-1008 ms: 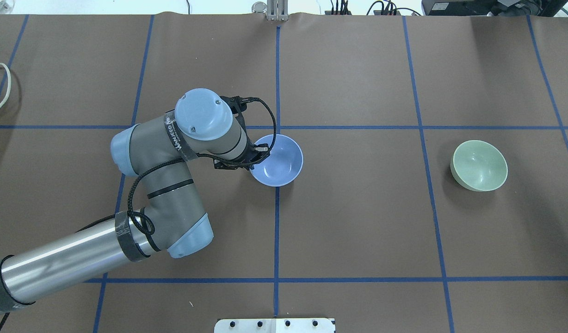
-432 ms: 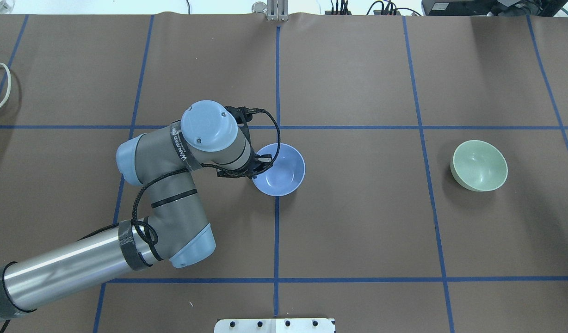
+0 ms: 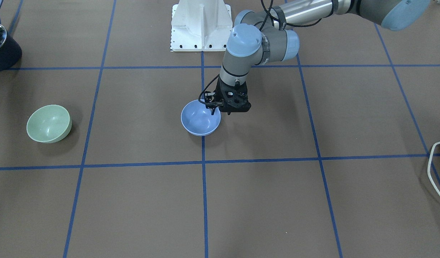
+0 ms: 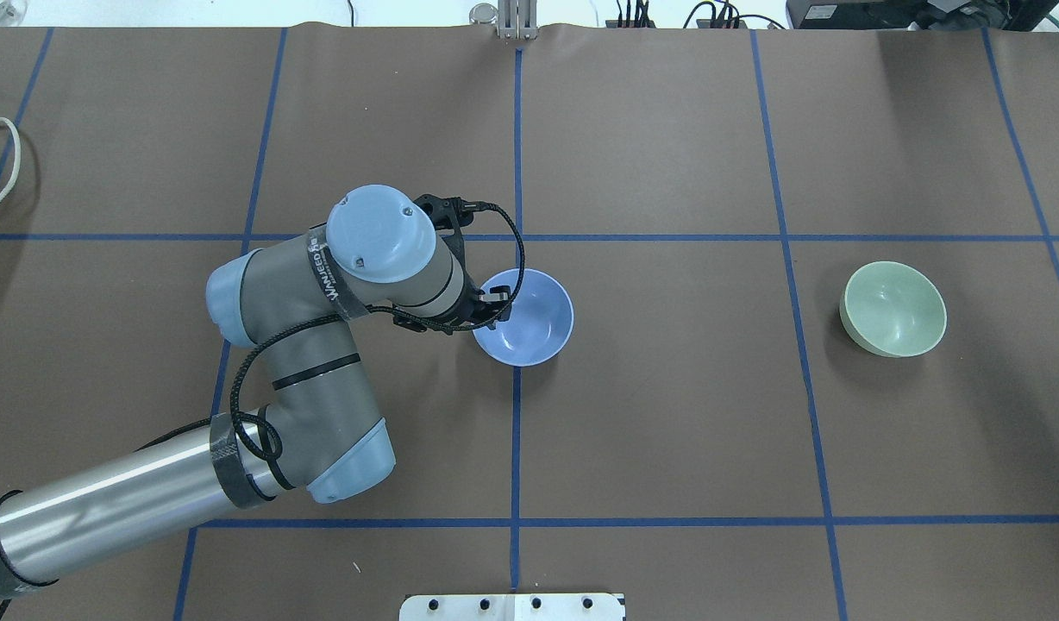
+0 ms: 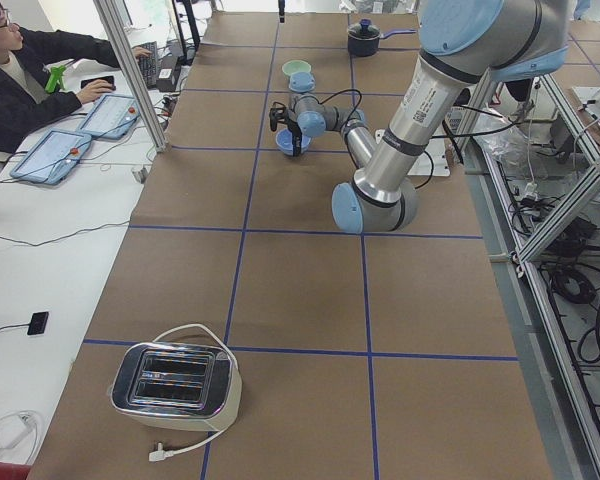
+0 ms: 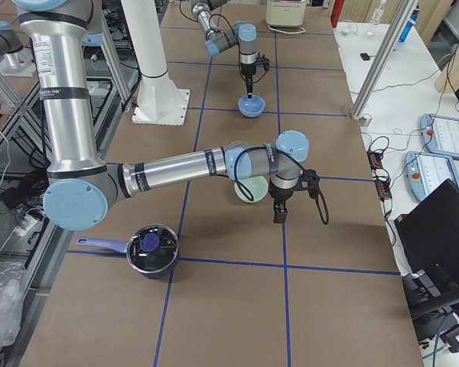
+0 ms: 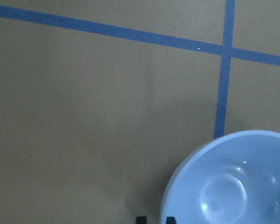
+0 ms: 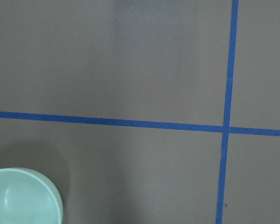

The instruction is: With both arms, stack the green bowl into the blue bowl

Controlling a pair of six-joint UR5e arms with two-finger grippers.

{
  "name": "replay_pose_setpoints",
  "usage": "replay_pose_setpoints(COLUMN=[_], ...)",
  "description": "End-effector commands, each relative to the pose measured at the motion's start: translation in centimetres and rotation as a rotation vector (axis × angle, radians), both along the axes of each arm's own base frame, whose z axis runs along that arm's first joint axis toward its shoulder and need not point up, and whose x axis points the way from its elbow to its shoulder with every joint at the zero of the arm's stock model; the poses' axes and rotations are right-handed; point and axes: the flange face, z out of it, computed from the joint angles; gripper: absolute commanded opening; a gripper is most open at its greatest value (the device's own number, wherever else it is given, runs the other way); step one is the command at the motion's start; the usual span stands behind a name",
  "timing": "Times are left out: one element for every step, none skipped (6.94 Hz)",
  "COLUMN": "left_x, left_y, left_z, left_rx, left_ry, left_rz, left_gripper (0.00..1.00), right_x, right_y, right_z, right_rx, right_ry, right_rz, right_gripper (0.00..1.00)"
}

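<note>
My left claw (image 4: pixel 492 304) is opening to release the rim of the blue bowl (image 4: pixel 534 323) at about its 9 o'clock in the overhead view, one finger inside the wall and one outside. The bowl stands upright near the middle of the counter (image 4: pixel 667 431). It rests on the surface. The green bowl (image 4: pixel 893 309) sits upright and empty at 3 o'clock from the blue one, well apart, with nothing touching it. My right claw (image 6: pixel 279 210) shows only in the right-side view, near the green bowl but clear of it, and its fingers are apart. Assessment: stacking is not done. The green bowl is not yet grasped, and its lift, carry and seating into the blue bowl are all outstanding.
</note>
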Motion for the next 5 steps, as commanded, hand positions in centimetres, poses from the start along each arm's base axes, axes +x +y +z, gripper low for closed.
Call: replay_pose_setpoints(left_x=[-5.5, -11.4, -17.9, -25.0, -32.6], left_y=[-1.0, -2.4, -4.8, -7.4, -9.4], left_z=[0.2, 2.5, 6.2, 10.7, 15.7], left_rx=[0.028, 0.050, 0.094, 0.119, 0.163], left_ry=[-0.006, -0.013, -0.024, -0.035, -0.051], left_rz=[0.047, 0.079, 0.125, 0.154, 0.183], left_gripper=[0.99, 0.99, 0.99, 0.99, 0.99], right_x=[0.1, -0.2, -1.1, -1.2, -1.9], right_y=[0.0, 0.0, 0.1, 0.1, 0.3], right_z=[-0.2, -0.3, -0.8, -1.2, -2.1], right_rx=[0.003, 0.009, 0.016, 0.026, 0.044], right_ry=[-0.002, -0.003, -0.004, -0.006, -0.012], right_rz=[0.001, -0.006, -0.020, -0.023, -0.037], right_gripper=[1.00, 1.00, 1.00, 1.00, 1.00])
